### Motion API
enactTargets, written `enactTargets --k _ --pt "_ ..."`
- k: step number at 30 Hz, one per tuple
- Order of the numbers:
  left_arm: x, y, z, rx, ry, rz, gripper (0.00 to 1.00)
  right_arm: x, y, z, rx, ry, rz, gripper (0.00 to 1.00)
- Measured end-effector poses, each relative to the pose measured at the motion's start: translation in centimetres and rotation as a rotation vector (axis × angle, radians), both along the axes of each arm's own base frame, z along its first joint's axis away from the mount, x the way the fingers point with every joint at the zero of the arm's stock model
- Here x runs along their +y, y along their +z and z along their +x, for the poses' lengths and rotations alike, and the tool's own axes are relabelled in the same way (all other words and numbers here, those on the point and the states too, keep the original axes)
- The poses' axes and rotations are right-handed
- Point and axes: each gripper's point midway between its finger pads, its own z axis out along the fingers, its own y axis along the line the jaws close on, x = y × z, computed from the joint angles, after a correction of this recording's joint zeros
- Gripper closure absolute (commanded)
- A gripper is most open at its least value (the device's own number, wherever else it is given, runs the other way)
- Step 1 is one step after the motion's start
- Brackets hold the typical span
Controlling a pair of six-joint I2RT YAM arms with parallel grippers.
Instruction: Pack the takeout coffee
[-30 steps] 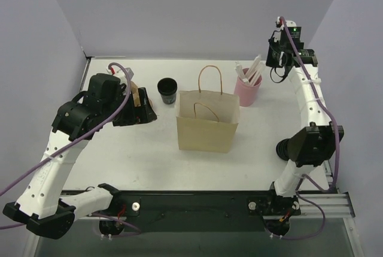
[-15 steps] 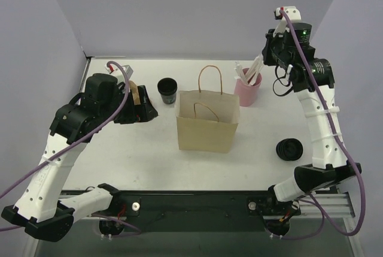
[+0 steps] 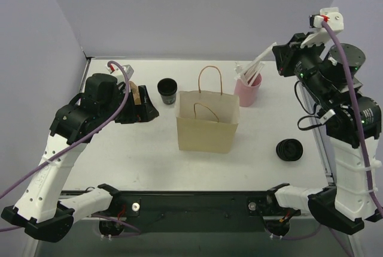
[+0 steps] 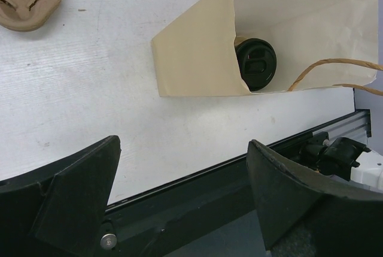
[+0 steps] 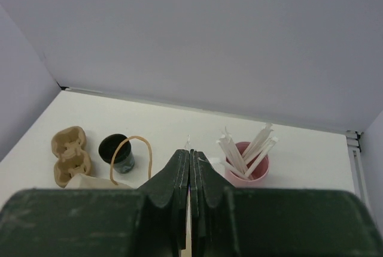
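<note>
Top external shows the right tool (image 5: 190, 156), clamped on a thin white straw (image 5: 188, 142), risen from the pink cup (image 3: 247, 92), ready for bagging; the left tool (image 4: 182, 149) gapes empty.

Seen from above, the left arm (image 3: 96, 104) covers most of the cup carrier (image 3: 138, 94) near the left edge of the table (image 3: 149, 161). The left wrist view cuts the paper bag (image 4: 197, 59) off at the top and right, and the bag's wall hides part of the black lid (image 4: 256, 65) inside. The right gripper (image 5: 190, 151), pressed together, blocks nearly all of the bag, leaving one handle (image 5: 134, 140) and a corner. The thin white sliver (image 5: 188, 141) at its tips is the straw it holds.
</note>
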Motion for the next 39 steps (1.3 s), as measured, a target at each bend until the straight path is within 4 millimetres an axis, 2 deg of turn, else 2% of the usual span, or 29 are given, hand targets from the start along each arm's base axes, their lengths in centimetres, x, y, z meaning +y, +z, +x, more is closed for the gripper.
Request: enactTargets --k 3,9,14,22,32,37,39 --pt "-0.1 -0.1 -0.1 0.003 -0.004 -0.002 0.04 0.0 0.8 -1.9 -0.023 0.026 0.056 1.0" --pt "-0.1 -0.1 -0.1 0.005 -0.006 -0.003 0.04 0.7 -0.3 -4.3 0.006 0.077 0.14 1.0" --pt "-0.1 -0.2 -0.1 0.006 -0.006 -0.002 0.04 1.4 -0.9 -5.0 0.032 0.108 0.185 1.0" --pt "-0.1 -0.2 -0.1 0.007 -0.006 -0.001 0.04 4.0 -3.4 -5.4 0.128 0.189 0.239 1.0" --pt "0.0 -0.1 -0.3 0.0 -0.005 -0.004 0.03 10.0 -7.0 -5.5 0.232 0.332 0.237 1.0" --pt "0.2 -0.5 -0.6 0.006 -0.005 -0.002 0.03 13.8 -10.4 -3.3 0.291 0.369 0.13 1.0" --pt "0.2 -0.7 -0.7 0.009 -0.005 0.0 0.03 15.5 -12.3 -2.1 0.322 0.379 0.081 0.94"
